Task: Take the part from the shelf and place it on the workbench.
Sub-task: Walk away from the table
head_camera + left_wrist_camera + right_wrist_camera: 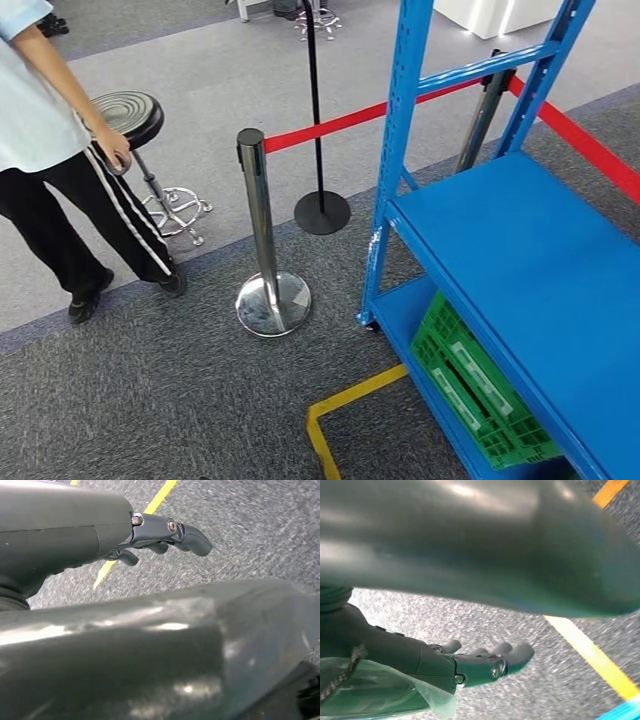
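Nearby, blue shelf [528, 270] edge beside chrome post [260, 230], both robot hands [166, 535] [486, 662] fingers apart, empty.

A person [53, 150] touches a black stool [128, 115] near a chrome post [260, 230].

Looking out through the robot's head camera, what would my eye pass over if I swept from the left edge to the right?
Person → black stool → chrome barrier post → thin black stand → blue shelf, with a green crate on its lower level.
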{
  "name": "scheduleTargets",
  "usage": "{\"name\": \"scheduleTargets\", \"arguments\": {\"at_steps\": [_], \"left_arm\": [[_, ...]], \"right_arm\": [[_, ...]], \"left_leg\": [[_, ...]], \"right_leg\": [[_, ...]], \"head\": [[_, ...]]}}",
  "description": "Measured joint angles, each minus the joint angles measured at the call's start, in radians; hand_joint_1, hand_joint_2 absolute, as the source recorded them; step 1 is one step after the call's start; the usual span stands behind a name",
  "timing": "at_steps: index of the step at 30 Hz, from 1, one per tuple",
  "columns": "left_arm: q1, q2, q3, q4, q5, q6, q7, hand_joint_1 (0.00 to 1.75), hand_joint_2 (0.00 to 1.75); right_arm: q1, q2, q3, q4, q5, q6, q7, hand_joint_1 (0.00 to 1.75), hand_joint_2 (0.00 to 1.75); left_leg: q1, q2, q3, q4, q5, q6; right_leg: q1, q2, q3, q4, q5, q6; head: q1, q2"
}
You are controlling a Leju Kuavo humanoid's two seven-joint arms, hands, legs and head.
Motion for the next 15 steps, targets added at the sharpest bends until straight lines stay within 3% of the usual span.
{"name": "scheduleTargets", "arguments": {"at_steps": [2,3,5,7,9,10,12,14,15], "left_arm": [[0.000,0.000,0.000,0.000,0.000,0.000,0.000,0.00,0.00],[0.000,0.001,0.000,0.000,0.000,0.000,0.000,0.00,0.00],[-0.001,0.001,0.000,0.000,-0.001,0.000,0.000,0.00,0.00],[-0.002,0.001,0.000,0.000,-0.001,0.000,0.000,0.00,0.00],[-0.003,0.000,0.000,0.000,-0.001,0.000,0.000,0.00,0.00],[-0.003,0.000,0.000,0.000,-0.001,0.000,0.000,0.00,0.00],[-0.003,-0.001,0.000,0.000,-0.001,0.000,-0.001,0.00,0.00],[0.000,-0.001,0.000,0.000,-0.002,0.000,-0.001,0.00,0.00],[0.003,-0.001,0.000,0.000,-0.002,0.000,-0.001,0.00,0.00]], "right_arm": [[0.002,0.000,0.000,0.000,0.000,-0.001,0.000,0.00,0.00],[0.002,0.000,0.000,0.000,0.000,-0.001,0.000,0.00,0.00],[0.000,0.000,0.000,0.000,0.000,-0.001,0.000,0.00,0.00],[-0.002,0.000,0.000,0.000,0.000,0.000,0.000,0.00,0.00],[0.001,0.000,0.000,0.000,0.000,0.000,0.000,0.00,0.00],[0.004,0.000,0.000,0.000,0.000,0.000,0.000,0.00,0.00],[0.007,0.000,0.000,0.000,0.000,-0.001,0.001,0.00,0.00],[0.002,0.000,0.000,0.000,0.000,-0.001,0.002,0.00,0.00],[-0.001,0.000,0.000,0.000,0.000,0.000,0.002,0.00,0.00]], "left_leg": [[0.003,-0.002,0.017,-0.030,0.034,0.001],[0.005,-0.008,0.044,-0.084,0.067,0.003],[0.008,-0.052,0.107,-0.216,0.123,0.008],[0.009,-0.091,0.136,-0.290,0.140,0.011],[0.005,-0.083,0.134,-0.298,0.142,0.017],[0.005,-0.071,0.133,-0.301,0.148,0.024],[0.005,-0.042,0.130,-0.311,0.159,0.039],[0.001,-0.009,0.122,-0.315,0.165,0.048],[-0.002,0.009,0.117,-0.314,0.167,0.050]], "right_leg": [[0.000,0.021,-0.002,0.000,0.004,0.003],[-0.001,0.033,-0.003,0.000,0.006,0.006],[-0.001,0.056,-0.005,0.001,0.010,0.013],[-0.003,0.078,-0.015,0.002,0.017,0.024],[-0.007,0.098,-0.027,-0.002,0.027,0.040],[-0.009,0.096,-0.034,-0.003,0.028,0.046],[-0.007,0.050,-0.061,0.035,-0.004,0.051],[-0.004,-0.009,-0.114,0.154,-0.082,0.053],[-0.004,-0.020,-0.142,0.225,-0.117,0.054]], "head": [[0.000,0.000],[0.000,0.000],[0.000,0.000],[0.000,0.000],[0.000,0.000],[0.001,0.000],[0.005,0.000],[0.012,0.000],[0.015,0.000]]}}
